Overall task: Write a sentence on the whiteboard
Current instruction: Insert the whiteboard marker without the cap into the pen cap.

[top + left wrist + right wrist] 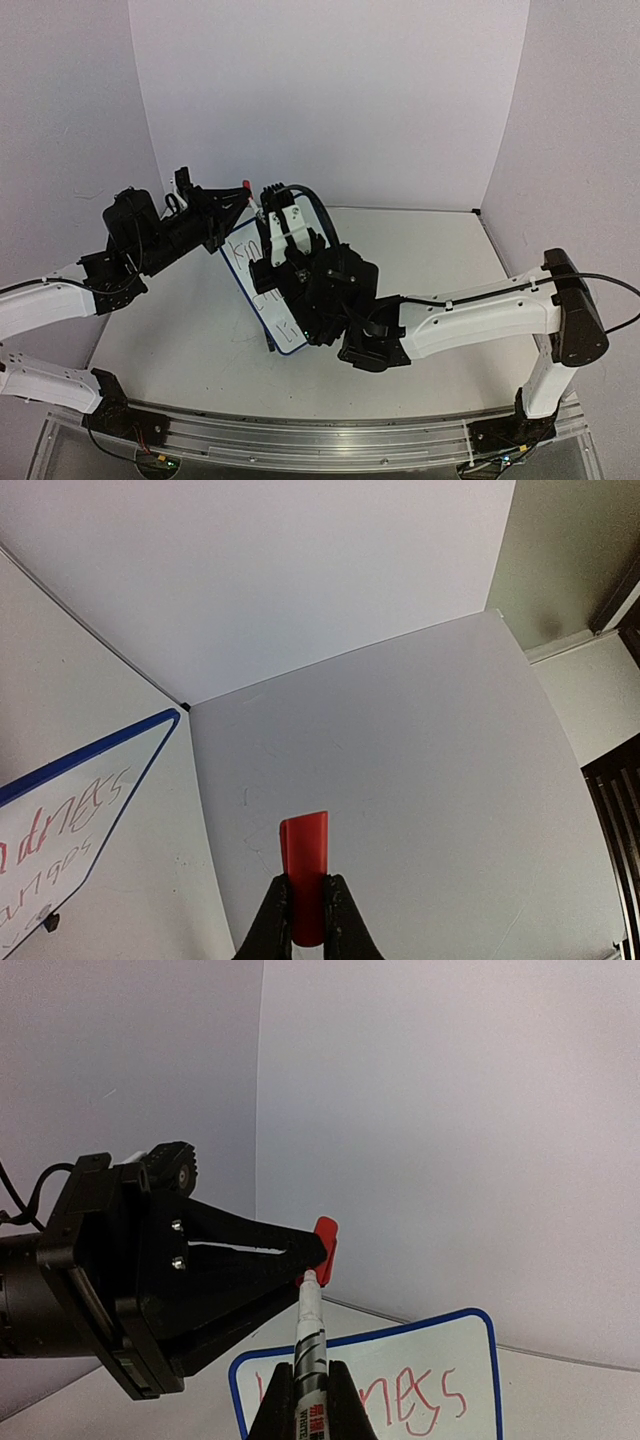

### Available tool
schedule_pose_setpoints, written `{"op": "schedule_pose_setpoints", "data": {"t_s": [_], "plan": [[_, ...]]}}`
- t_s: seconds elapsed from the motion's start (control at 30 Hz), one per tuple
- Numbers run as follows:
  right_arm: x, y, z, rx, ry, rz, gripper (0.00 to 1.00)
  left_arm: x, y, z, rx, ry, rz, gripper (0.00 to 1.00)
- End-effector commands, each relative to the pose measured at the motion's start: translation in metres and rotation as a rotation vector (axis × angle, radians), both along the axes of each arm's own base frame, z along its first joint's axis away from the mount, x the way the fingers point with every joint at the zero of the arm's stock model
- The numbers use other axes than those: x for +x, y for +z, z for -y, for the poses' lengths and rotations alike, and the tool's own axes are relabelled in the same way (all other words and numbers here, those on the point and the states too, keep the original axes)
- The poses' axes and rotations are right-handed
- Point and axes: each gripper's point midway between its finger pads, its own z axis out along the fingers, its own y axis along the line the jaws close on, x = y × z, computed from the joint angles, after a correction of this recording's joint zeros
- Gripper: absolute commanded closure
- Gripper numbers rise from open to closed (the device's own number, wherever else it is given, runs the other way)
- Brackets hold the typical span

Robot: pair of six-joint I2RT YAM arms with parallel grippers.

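The whiteboard (250,272) stands tilted on the table, partly hidden behind my right arm. It also shows in the left wrist view (62,825) and the right wrist view (420,1360). The sentence (425,1398) is in thin red handwriting; only parts of its lines show (70,820). My left gripper (306,888) is shut on a red marker cap (304,865), held above the board's far corner (243,187). My right gripper (307,1378) is shut on a white marker (310,1335), and the marker's tip is right at the cap (325,1245).
White walls enclose the table (430,270) at the back and sides. My right arm (470,315) stretches across the table's middle toward the board. A metal rail (320,435) runs along the near edge.
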Motion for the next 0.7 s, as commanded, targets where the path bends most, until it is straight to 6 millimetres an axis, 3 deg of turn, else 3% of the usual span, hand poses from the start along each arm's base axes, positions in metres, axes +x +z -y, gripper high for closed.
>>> {"op": "schedule_pose_setpoints", "data": {"t_s": [0.0,0.67], "plan": [[0.0024,0.0087,0.0,0.032,-0.018,-0.001,1.0,-0.0055,0.0169,-0.0082,-0.053,0.014,0.035,1.0],[0.0029,0.0027,-0.0064,0.01,-0.015,-0.003,1.0,-0.007,0.022,-0.0089,-0.055,0.011,0.046,1.0]]}}
